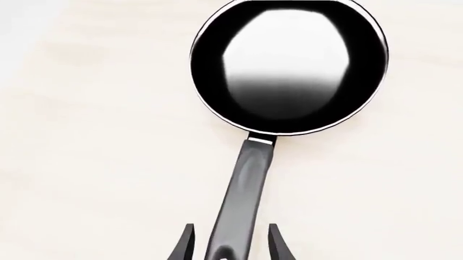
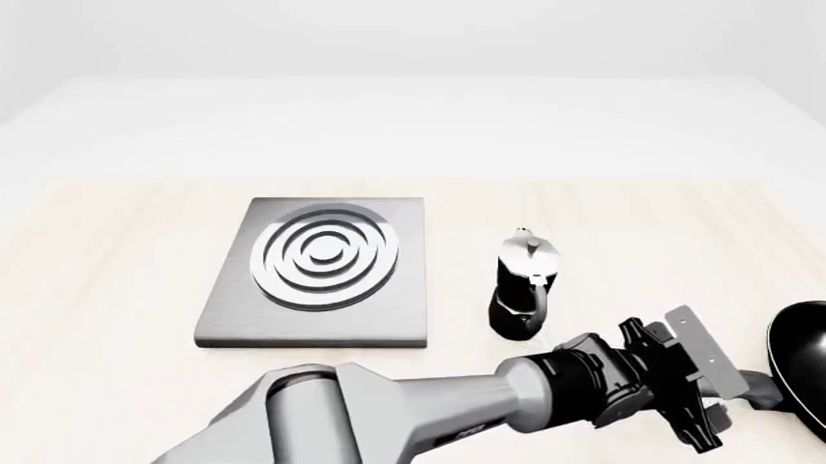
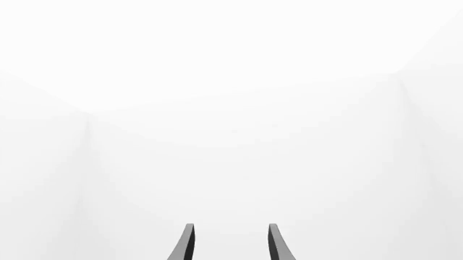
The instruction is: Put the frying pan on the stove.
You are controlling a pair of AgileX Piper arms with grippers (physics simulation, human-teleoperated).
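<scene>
Left hand (image 1: 231, 244): fingers spread, one on each side of the frying pan's (image 1: 289, 65) long handle, with a gap visible on both sides and no contact shown. Right hand (image 3: 231, 244): fingers likewise spread, holding nothing, facing only blank white background. Counted items on the pale worktop (image 2: 116, 290): one frying pan, one stove (image 2: 323, 271), one moka pot (image 2: 524, 286). The frying pan (image 2: 800, 353) lies at the worktop's right edge, near the front, partly cut off in the front view. The stove sits left of centre, well apart from the pan. The moka pot stands upright between them, just beside the stove's right edge.
</scene>
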